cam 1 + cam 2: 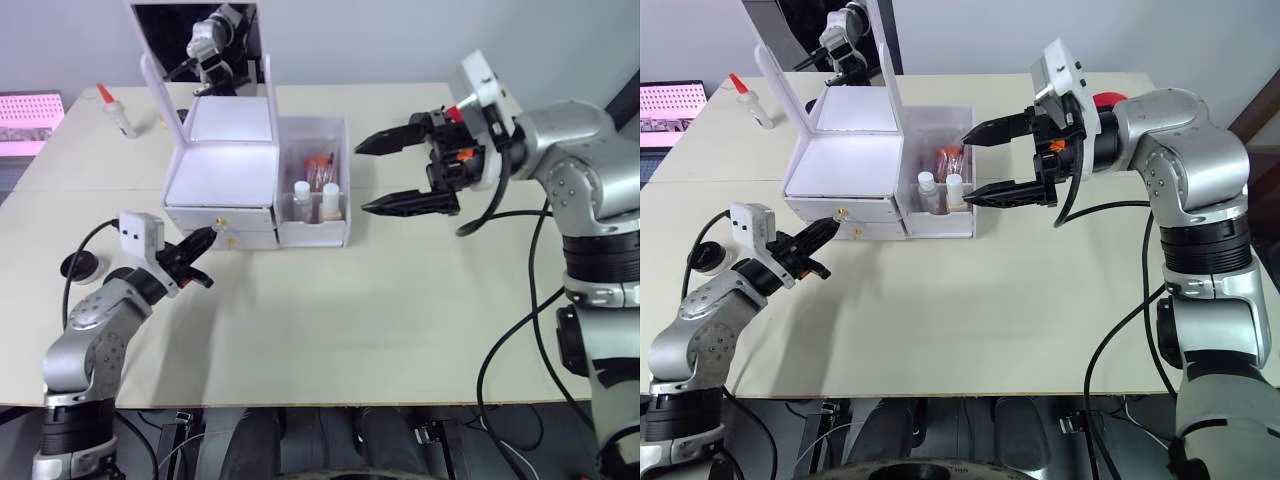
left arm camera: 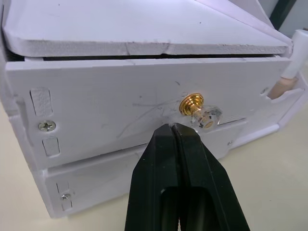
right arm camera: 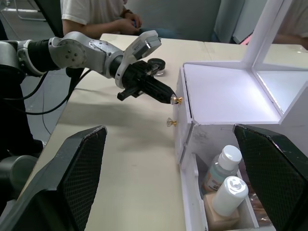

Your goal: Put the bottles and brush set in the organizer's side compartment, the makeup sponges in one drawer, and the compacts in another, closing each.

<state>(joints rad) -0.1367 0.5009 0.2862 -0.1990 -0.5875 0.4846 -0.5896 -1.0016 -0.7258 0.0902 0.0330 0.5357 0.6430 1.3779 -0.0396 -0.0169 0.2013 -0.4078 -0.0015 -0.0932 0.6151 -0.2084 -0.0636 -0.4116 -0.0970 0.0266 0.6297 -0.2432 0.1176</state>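
The white organizer (image 1: 222, 170) stands at the table's back left with its mirror lid upright. Its side compartment (image 1: 345, 190) holds the two bottles, one clear (image 1: 302, 199) and one beige (image 1: 330, 200), with the brush set (image 1: 318, 166) behind them. Both drawers look pushed in. My left gripper (image 1: 210, 234) is shut and empty, its tip just under the upper drawer's gold knob (image 2: 191, 103). Beside the compartment's right wall, my right gripper (image 1: 361, 178) hovers wide open and empty. Two black compacts lie on the table at the far left. The makeup sponges are out of view.
A red-tipped glue bottle (image 1: 115, 110) lies at the back left, beside a pink block (image 1: 28, 120) off the table's edge. A person (image 3: 103, 14) sits beyond the table's far left side. A red object (image 1: 1108, 98) sits behind my right arm.
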